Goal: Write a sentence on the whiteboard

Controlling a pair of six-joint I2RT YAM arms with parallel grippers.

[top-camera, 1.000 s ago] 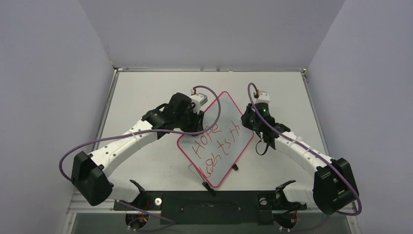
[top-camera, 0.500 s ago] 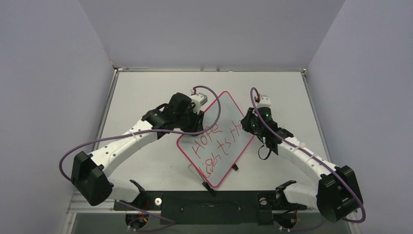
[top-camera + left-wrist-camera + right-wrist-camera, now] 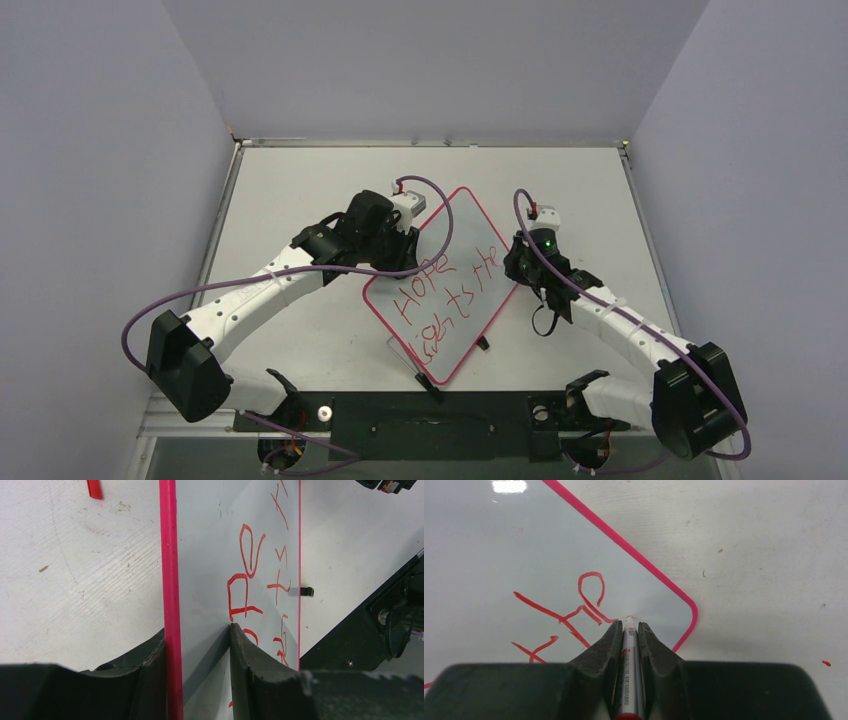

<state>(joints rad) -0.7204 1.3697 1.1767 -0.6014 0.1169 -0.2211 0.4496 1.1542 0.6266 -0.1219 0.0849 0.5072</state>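
The whiteboard (image 3: 455, 235) is held tilted over the table, white with a pink rim (image 3: 168, 555). The sentence (image 3: 440, 292) runs over it in red letters, "HOPE" above a second scrawled line. My left gripper (image 3: 406, 242) is closed on the board's far-left edge. In the left wrist view one finger of this gripper (image 3: 197, 630) sits outside the rim and the other rests on the board (image 3: 210, 540). My right gripper (image 3: 516, 262) is shut on a silver marker (image 3: 628, 670). Its tip touches the board (image 3: 499, 545) beside the last red letter (image 3: 591, 592), near a rounded corner.
A small black clip (image 3: 483, 343) lies just off the board's near-right edge. A short red piece (image 3: 94, 489) rests on the table left of the board. The black base rail (image 3: 420, 415) runs along the near edge, and walls close in both sides.
My right gripper has slid a little nearer and to the right with the marker, and a new red letter has appeared after "th". The left arm has not moved.
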